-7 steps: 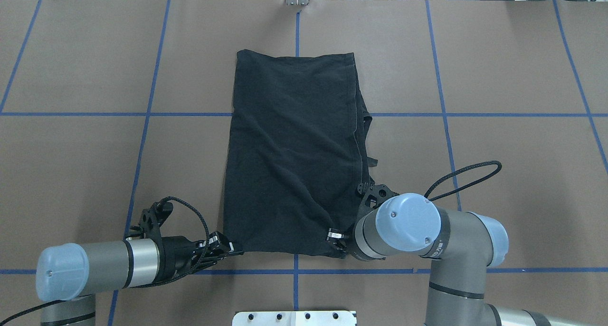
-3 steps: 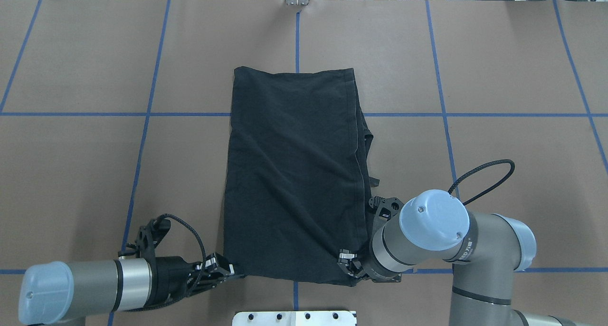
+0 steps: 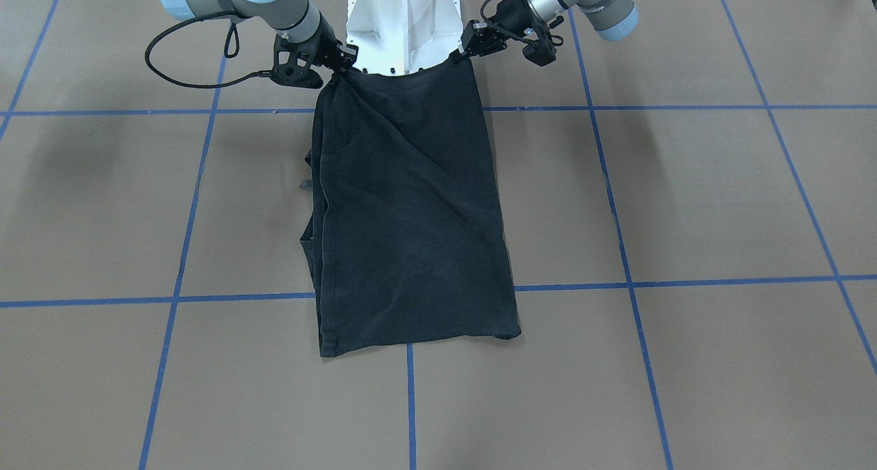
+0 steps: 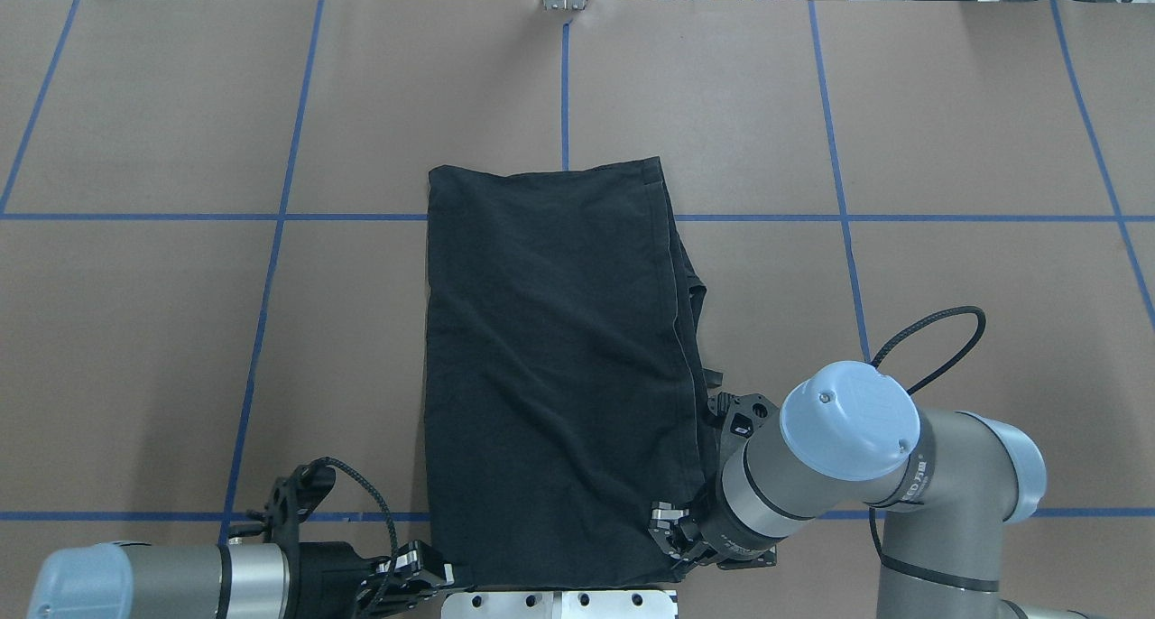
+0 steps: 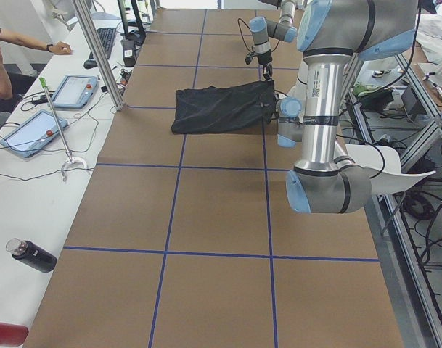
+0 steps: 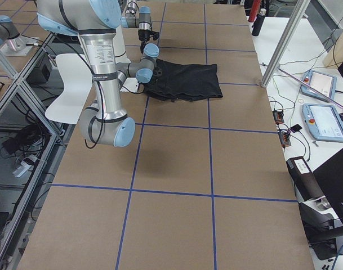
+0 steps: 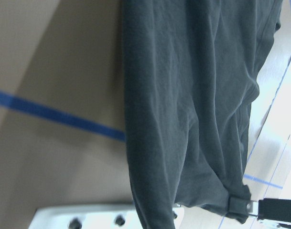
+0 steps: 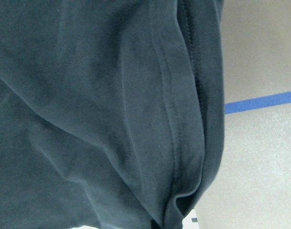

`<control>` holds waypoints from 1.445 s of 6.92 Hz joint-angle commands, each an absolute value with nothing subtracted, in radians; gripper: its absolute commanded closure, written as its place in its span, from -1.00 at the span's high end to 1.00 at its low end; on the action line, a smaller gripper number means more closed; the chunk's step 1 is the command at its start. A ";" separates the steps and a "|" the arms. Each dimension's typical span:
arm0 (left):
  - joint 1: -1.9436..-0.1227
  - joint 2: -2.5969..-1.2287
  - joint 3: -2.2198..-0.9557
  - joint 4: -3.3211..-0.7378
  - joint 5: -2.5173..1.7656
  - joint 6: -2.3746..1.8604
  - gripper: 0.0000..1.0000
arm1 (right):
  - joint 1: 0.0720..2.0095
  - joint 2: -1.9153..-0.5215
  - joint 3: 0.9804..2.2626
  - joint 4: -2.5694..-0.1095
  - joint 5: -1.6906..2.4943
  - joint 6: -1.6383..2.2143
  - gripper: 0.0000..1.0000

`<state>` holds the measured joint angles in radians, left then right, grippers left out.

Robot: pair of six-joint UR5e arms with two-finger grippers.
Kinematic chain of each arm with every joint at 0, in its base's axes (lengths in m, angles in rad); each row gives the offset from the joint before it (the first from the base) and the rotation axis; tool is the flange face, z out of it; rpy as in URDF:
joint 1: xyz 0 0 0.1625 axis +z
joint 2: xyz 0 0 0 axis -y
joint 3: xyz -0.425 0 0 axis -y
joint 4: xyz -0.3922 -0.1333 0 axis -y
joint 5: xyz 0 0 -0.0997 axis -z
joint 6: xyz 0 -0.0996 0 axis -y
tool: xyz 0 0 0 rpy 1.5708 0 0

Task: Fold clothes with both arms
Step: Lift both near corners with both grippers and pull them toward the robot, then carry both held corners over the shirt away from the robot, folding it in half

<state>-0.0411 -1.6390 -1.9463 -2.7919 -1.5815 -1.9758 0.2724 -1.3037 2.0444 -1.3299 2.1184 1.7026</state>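
1. Black T-shirt (image 4: 550, 366) is lying flat mid-way along the brown surface (image 4: 180, 330). It's folded lengthwise into a long rectangle, w/ the long axis running away from the robot.
2. Extra layers are sticking out along the shirt's edge on the robot's R side.
3. Near hem is stretching between the two claws, right at the white pedestal base (image 3: 404, 25).
4. L claw (image 4: 431, 572) is pinching the near-L corner, jaws narrowed down on the fabric, raised off the surface.
5. R claw (image 4: 666, 527) is clamping the near-R corner the same way, w/ the wrist angling in from the R side.
6. Blue tape lines (image 4: 271, 240) are gridding the surface, and the far hem is lying just beyond one cross line.
7. On the white side surface, two tablets (image 5: 75, 90) and a black bottle (image 5: 32, 255) are sitting well apart from the shirt. A person's arm (image 5: 25, 40) is resting at the far end.
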 commanded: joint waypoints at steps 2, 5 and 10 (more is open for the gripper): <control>-0.110 -1.540 -2.103 -2.789 -1.603 -1.967 -1.00 | 0.406 -1.281 2.048 -1.330 2.126 1.698 -1.00; -0.320 -1.732 -2.016 -2.632 -1.676 -1.931 -1.00 | 0.537 -1.195 2.011 -1.331 2.138 1.681 -1.00; -0.661 -1.995 -1.696 -2.493 -1.783 -1.839 -1.00 | 0.630 -1.037 1.795 -1.327 2.118 1.675 -1.00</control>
<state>-0.6204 -1.9480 -1.7858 -2.4931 -1.7817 -1.8434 0.5948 -1.0734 1.8565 -1.3282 2.1225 1.6769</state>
